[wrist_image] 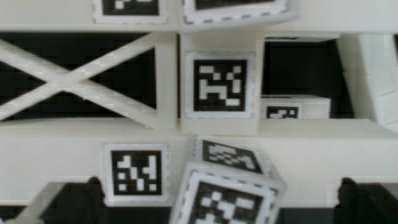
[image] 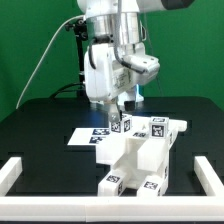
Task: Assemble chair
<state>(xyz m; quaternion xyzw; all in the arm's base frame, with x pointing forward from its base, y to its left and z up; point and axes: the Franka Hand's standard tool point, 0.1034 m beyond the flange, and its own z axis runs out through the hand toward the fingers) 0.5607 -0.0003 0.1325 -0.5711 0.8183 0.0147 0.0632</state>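
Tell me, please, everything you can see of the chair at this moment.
The chair is a cluster of matte white blocky plastic parts, bars and cubes bearing black-and-white square tags. It sits on the black table, between white border rails, partly over the marker board. The gripper hangs just above it; contact cannot be judged. The wrist view shows an X-braced part.

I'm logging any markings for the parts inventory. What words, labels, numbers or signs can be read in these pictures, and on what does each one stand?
No readable words, brand names or numbers in either view.
Square black-and-white tags on the chair parts: patterns only, no text.
Tags on the marker board: patterns only, no text.
The robot arm: no lettering visible at this size.
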